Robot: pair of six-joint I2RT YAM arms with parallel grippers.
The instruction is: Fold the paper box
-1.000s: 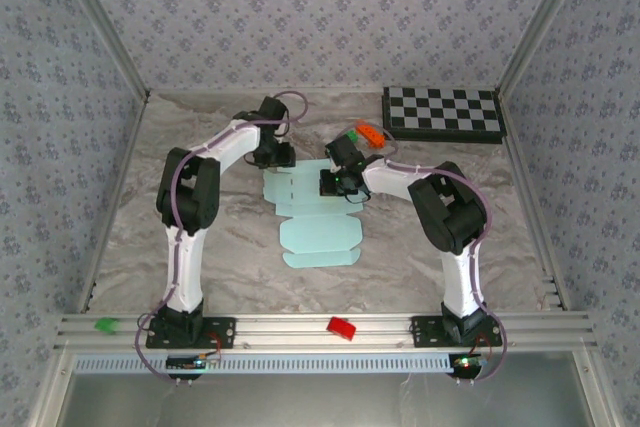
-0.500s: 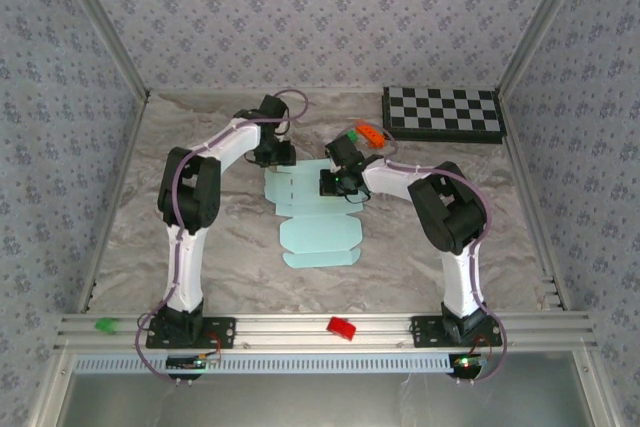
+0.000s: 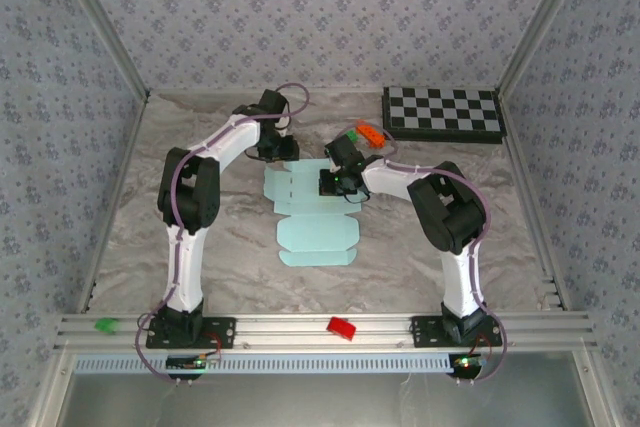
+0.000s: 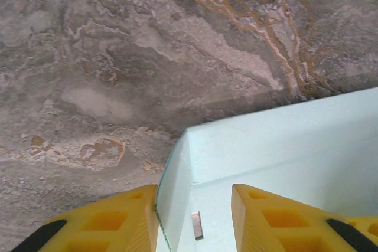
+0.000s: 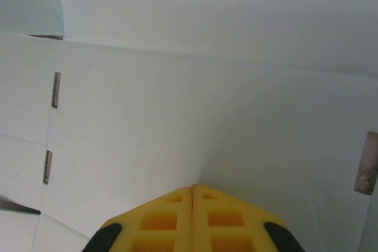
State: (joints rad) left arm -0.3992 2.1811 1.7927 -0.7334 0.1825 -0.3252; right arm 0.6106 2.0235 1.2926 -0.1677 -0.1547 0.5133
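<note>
Top external view shows the paper box (image 3: 318, 232) mostly flat at the centre of the table (image 3: 120, 247); we judge folding barely begun, with the left gripper (image 4: 194, 199) open astride its raised far-left flap and the right gripper (image 5: 192, 188) closed, pressing the sheet.

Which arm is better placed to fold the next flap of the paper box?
Left, probably: the left gripper straddles the paper box corner, jaws apart; the right gripper is shut, tip-down on the sheet.

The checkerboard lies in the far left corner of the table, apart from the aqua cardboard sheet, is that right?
No: the top external view shows the checkerboard in the far right corner of the table, apart from the aqua cardboard sheet.
</note>
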